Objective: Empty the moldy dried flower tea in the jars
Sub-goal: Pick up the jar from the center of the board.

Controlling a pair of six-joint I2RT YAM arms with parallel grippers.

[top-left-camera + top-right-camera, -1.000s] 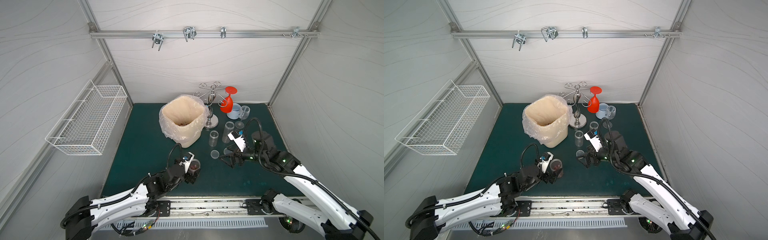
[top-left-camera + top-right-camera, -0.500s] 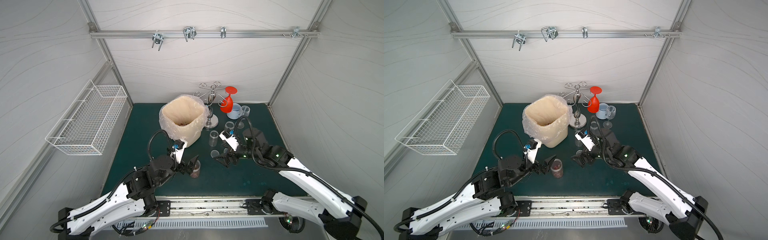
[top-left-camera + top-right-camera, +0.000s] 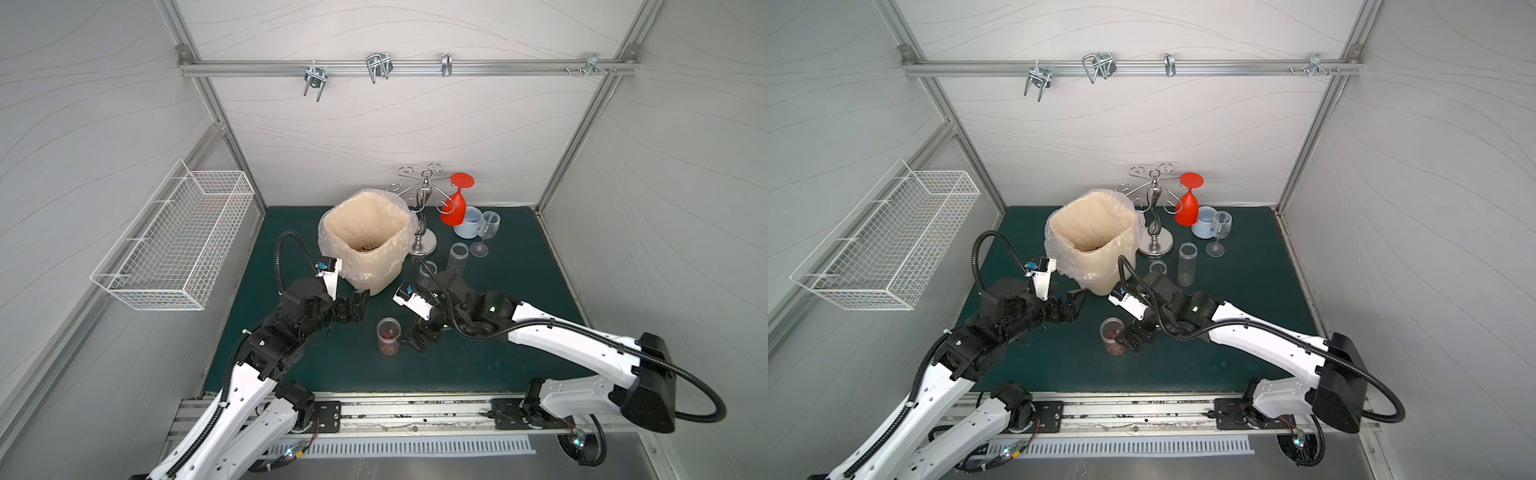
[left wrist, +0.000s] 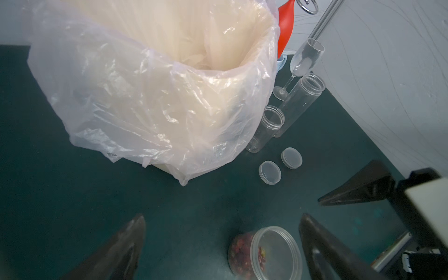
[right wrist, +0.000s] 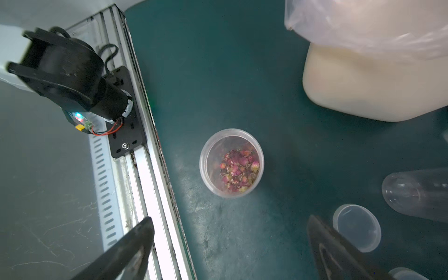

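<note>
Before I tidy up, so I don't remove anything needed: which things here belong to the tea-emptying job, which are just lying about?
Job: wide jar of dried flower tea, tall empty jar, short empty jar, two loose lids, lined bin.
Lying about: red goblet, blue mug, wine glass, metal stand, wire basket.

Green mat (image 3: 519, 282) bears jars (image 3: 457, 259), lids (image 4: 269, 172), bin (image 3: 374, 274), rack (image 3: 423, 247), mug (image 3: 467, 226), glass (image 3: 486, 228).

Both top views look steeply down from high above the front edge of the bench (image 3: 457, 374), facing the back wall, and cover nearly the same whole enclosure. The left wrist camera sits close above the bench, facing the lined bin (image 4: 145, 97) and the back right corner. The right wrist camera looks almost straight down beside the front rail (image 5: 150, 184). Both wrist views share the short wide jar (image 4: 266, 254).
</note>
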